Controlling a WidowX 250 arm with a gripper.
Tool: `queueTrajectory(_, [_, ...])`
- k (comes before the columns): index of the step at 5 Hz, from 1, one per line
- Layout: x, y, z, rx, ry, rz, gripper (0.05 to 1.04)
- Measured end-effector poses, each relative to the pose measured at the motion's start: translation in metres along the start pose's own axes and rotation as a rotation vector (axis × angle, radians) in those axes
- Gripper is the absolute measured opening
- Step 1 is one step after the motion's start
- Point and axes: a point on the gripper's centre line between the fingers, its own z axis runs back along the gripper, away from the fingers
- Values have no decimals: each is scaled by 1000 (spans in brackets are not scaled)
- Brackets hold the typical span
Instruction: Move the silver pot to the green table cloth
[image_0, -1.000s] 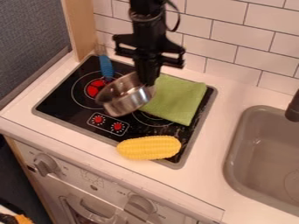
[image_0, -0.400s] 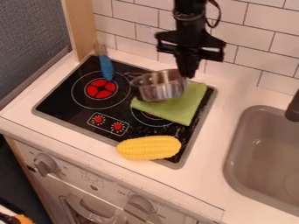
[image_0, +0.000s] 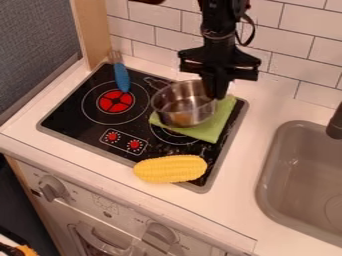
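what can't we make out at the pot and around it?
Camera view:
- Green cloth: partly covered by silver pot.
- Pot's right rim: partly behind end effector.
- Pot-cloth contact: pot wall hides underside.
- Sink: cut off by right edge.
- Orange item, lower left: cut off, unidentifiable.

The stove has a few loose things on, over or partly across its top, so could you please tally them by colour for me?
Silver: 1, the pot
Green: 1, the cloth
Yellow: 1, the corn
Blue: 1, the blue-handled utensil
Total: 4
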Motion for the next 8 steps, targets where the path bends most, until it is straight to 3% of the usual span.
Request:
queueTrajectory(1, [-8,-2,7,-16,34,3,470])
queueTrajectory(2, [-20,-8,17,-1,113,-67,773])
queueTrajectory(3, [-38,-14,36,1,109,-148,997])
queueTrajectory(4, [-67,-6,40,8,167,-193,1004])
queueTrajectory(5, [-85,-7,34,23,190,-244,1000])
queueTrajectory(8, [-85,-7,34,24,188,-245,1000])
